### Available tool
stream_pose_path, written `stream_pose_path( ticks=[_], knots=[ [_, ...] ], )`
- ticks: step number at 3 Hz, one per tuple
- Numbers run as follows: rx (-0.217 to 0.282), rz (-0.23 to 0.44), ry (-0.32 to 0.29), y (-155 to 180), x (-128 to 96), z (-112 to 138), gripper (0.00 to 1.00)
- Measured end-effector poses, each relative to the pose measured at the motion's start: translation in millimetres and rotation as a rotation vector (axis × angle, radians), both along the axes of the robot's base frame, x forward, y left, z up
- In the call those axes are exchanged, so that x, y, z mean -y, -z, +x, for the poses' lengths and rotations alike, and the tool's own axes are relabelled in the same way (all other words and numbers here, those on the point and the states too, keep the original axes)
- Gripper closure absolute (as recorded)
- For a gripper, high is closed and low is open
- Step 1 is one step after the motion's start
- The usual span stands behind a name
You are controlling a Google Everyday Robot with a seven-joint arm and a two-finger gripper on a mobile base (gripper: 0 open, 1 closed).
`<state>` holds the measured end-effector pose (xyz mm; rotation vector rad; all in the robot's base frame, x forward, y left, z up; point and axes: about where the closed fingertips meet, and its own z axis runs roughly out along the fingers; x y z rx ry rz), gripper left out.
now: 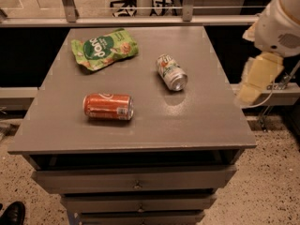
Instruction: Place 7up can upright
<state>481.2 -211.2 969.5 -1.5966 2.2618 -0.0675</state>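
Observation:
The 7up can [171, 72], silver-white with green markings, lies on its side at the middle right of the grey table top [201, 121], its round end facing the front right. My gripper [257, 81] hangs off the table's right edge, to the right of the can and apart from it, with nothing seen in it. The white arm body [280, 27] sits above it at the upper right.
An orange-red soda can [108, 106] lies on its side at the front left. A green snack bag [104, 48] lies at the back left. Drawers [136, 179] are below the table top. A railing and office chairs stand behind.

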Motion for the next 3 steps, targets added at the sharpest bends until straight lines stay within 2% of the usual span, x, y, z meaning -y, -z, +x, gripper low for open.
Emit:
stream_pose_path(
  ticks=[1, 2, 3],
  knots=[
    [0.001, 0.092, 0.118, 16.7, -11.9, 56.4, 0.0],
    [-0.008, 0.175, 0.224, 32.8, -28.4, 95.8, 0.0],
    [-0.037, 0.262, 0.302, 51.6, -57.8, 121.0, 0.0]
  ],
)
